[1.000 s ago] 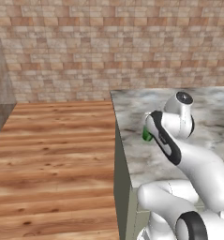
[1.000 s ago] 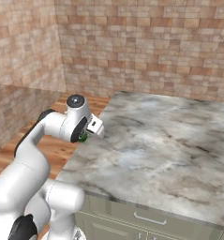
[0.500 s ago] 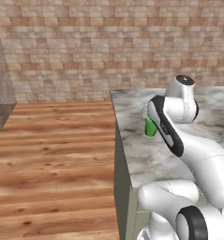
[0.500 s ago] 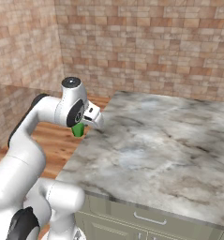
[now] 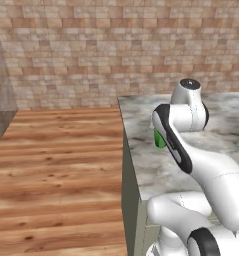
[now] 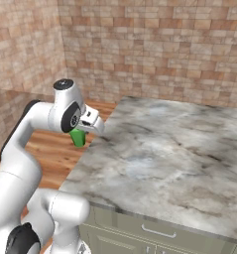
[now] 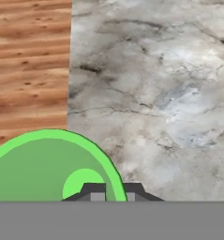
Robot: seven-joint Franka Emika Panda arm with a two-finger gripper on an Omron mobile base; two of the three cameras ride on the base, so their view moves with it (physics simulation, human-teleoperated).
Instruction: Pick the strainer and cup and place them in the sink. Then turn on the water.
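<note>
No readable text, labels, brands, nos. or signs in any view. Bench [image 6: 179, 154] top is plain veined marble, no markings. Cup [image 7: 43, 168] is plain green, no print. Brick wall [image 5: 116, 45] and wood floor [image 5: 56, 165] carry no signs.

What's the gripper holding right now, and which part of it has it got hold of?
The gripper holds the green cup by its rim: in the hand view one fingertip sits inside the cup's wall and the other outside. The cup hangs above the marble counter edge.
</note>
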